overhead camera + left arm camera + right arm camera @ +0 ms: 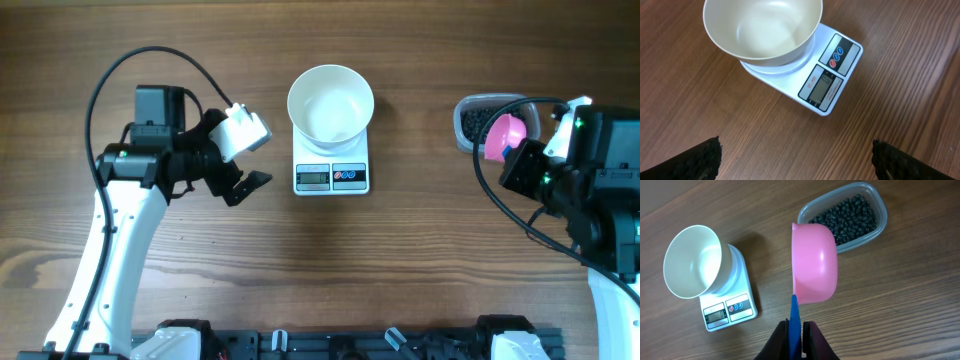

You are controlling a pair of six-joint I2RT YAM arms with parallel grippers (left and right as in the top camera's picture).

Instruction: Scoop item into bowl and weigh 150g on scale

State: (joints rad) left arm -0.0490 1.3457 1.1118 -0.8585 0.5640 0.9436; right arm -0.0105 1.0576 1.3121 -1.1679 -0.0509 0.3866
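Note:
The white bowl (331, 103) sits on the scale (332, 177) at the middle back of the table, and its inside shows bare white. The item, small black beans (845, 215), fills a clear tub (478, 122) at the right. My right gripper (796, 327) is shut on the blue handle of a pink scoop (815, 262). The scoop hangs on edge over the tub's near side, its hollow in view. My left gripper (796, 152) stands wide open above bare table, left of the scale (832, 75) and apart from the bowl (762, 30).
Wood-grain tabletop (400, 260) runs all around the scale and tub. The scale's display (821, 86) and three round buttons face the front edge. The arms' bases line the front edge of the table.

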